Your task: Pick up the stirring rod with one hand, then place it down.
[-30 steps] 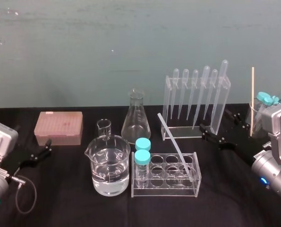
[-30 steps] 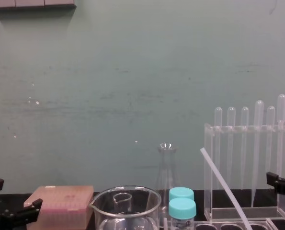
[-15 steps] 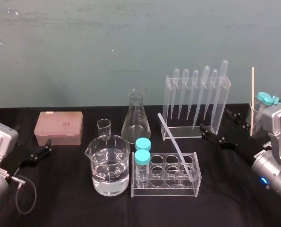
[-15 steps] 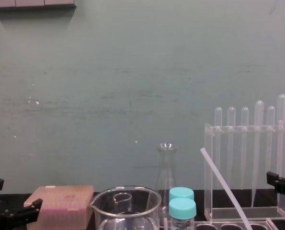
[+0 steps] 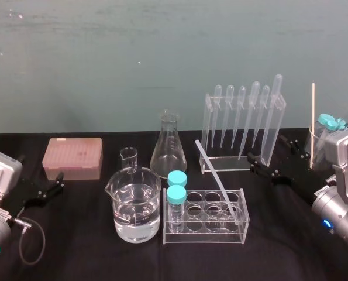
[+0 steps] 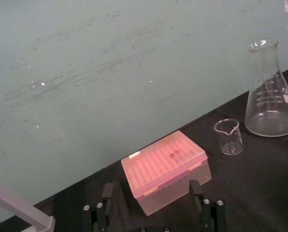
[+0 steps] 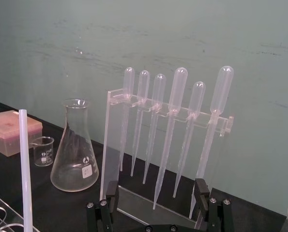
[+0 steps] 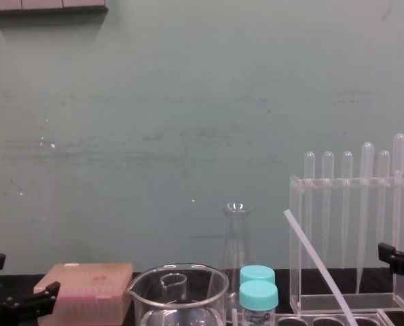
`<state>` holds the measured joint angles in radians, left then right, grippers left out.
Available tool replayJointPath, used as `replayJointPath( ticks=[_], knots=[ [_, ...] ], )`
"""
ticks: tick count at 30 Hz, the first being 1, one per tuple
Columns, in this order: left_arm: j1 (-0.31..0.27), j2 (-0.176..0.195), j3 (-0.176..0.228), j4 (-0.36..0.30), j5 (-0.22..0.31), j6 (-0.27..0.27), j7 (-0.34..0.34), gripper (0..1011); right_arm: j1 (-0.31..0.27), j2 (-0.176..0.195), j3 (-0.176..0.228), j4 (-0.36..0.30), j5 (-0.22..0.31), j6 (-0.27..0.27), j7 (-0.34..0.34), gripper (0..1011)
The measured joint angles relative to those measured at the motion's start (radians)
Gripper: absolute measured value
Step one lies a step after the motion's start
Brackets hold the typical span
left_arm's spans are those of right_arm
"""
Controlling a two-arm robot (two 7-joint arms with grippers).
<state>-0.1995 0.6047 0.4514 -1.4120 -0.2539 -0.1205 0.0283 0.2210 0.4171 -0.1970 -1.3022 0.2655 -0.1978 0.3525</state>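
Note:
The stirring rod is a translucent-white stick leaning slantwise in the clear tube rack, its top end pointing back left. It also rises in the chest view and stands at the edge of the right wrist view. My right gripper hovers open behind and right of the rod, close to the pipette rack, with nothing between its fingers. My left gripper rests open at the far left, just before the pink box.
A water-filled beaker, a small beaker and a conical flask stand at centre. Two blue-capped vials sit in the tube rack. Several pipettes hang in their rack. A wooden stick stands at far right.

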Motion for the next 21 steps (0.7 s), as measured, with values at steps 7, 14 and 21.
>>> replayJointPath(
  ticks=[7,14,21],
  knots=[
    [0.0,0.0,0.0,0.0,0.0,0.0,0.0,1000,0.0,0.0,0.0,0.0,0.0,0.0,0.0,1000],
    [0.0,0.0,0.0,0.0,0.0,0.0,0.0,1000,0.0,0.0,0.0,0.0,0.0,0.0,0.0,1000],
    [0.0,0.0,0.0,0.0,0.0,0.0,0.0,1000,0.0,0.0,0.0,0.0,0.0,0.0,0.0,1000]
  ],
)
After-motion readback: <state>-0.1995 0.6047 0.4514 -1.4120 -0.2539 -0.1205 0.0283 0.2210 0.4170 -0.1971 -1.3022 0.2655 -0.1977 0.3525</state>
